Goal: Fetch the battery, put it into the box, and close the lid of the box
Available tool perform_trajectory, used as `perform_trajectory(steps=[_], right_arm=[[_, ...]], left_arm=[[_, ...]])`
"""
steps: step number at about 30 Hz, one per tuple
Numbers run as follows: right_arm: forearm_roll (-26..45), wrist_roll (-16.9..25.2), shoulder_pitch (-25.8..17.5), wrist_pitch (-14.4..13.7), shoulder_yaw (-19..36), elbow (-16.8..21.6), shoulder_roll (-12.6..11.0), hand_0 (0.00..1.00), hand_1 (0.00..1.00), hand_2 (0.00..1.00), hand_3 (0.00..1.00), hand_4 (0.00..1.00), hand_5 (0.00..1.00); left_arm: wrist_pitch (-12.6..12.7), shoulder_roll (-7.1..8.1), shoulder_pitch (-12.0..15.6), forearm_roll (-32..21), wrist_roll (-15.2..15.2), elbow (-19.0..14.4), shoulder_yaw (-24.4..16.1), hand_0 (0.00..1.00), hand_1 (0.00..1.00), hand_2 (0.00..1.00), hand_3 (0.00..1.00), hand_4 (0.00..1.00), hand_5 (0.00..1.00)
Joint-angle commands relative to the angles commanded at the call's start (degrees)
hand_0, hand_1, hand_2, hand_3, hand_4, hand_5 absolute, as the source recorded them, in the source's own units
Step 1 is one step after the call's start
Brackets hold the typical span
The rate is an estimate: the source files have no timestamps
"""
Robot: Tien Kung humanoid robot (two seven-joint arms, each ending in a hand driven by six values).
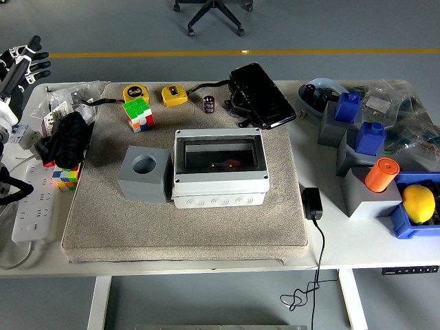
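I am holding my left hand (24, 62) up past the surface's (330, 237) left edge, fingers spread and gripping nothing. The box (218, 167) is sitting well to its right on the mat (185, 220), lid down, a reddish shape showing dimly through it. The battery (209, 104) is standing beyond the box, further right of my hand.

A yellow tape measure (136, 91) in the upper left of the frame, at the far edge of the grey mat (185, 227), carries a round label reading "5m". A second yellow tape measure (174, 95) just to its right bears markings too small to read.
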Motion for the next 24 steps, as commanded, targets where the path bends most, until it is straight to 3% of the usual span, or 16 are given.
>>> perform_trajectory(steps=[24], right_arm=[[1.75, 0.11, 1.21, 0.19, -4.90, -0.02, 0.35, 0.713, 0.676, 0.678, 0.642, 0.998, 0.575]], left_arm=[[-0.17, 1.96, 1.60, 0.34, -0.10, -0.48, 0.53, 0.600, 0.624, 0.600, 0.562, 0.958, 0.571]])
